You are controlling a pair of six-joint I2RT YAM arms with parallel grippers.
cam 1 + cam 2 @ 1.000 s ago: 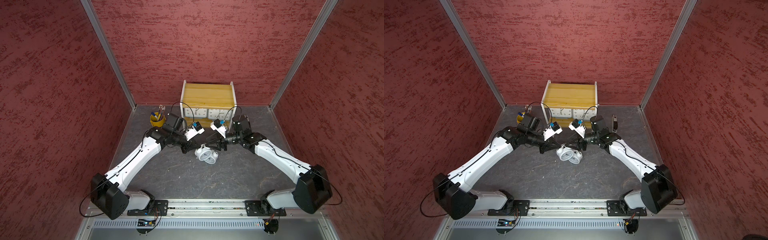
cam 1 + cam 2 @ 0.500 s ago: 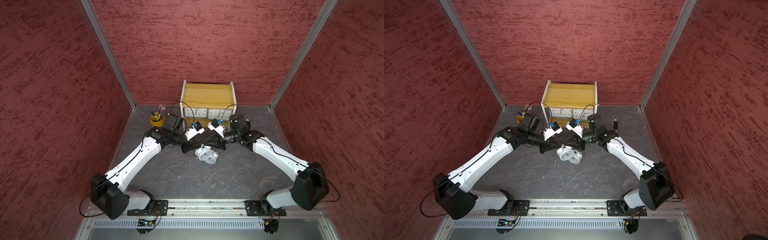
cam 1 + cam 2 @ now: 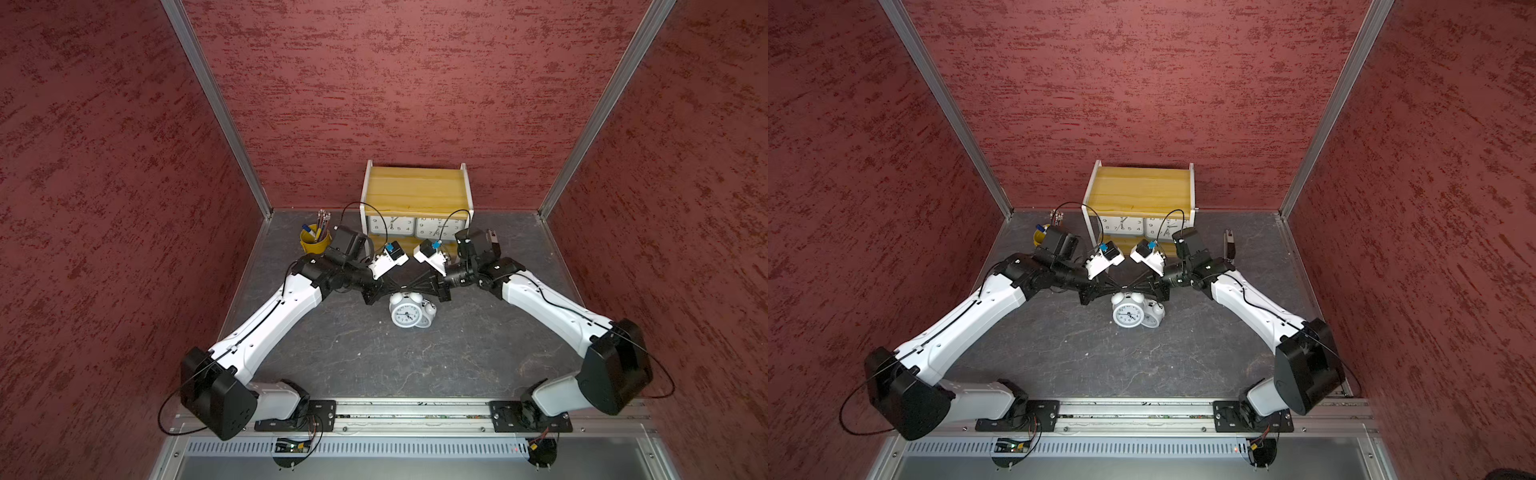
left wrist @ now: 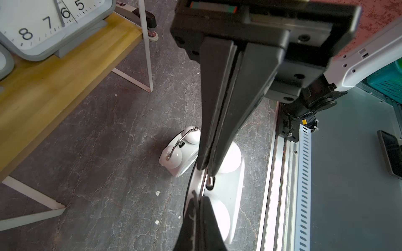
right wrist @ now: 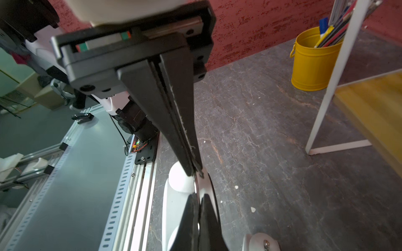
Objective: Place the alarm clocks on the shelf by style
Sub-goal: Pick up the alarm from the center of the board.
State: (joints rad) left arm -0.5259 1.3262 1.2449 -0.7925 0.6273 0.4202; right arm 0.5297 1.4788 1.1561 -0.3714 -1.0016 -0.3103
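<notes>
While the left gripper (image 4: 206, 169) and the right gripper (image 5: 196, 171) both stand clenched, tip to tip, on the handle (image 4: 204, 183) of the front white clock (image 3: 405, 316), we record its twin (image 3: 429, 311) just beside it, open table (image 3: 374, 365) towards the rail (image 3: 415, 415), and two grey clocks (image 3: 388, 225) on the lower board of the shelf (image 3: 415, 187).

Yellow pen bucket (image 3: 314, 246) and black stapler (image 3: 1228, 246)

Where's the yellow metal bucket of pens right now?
The yellow bucket stands on the grey table just left of the wooden two-tier shelf in both top views.
</notes>
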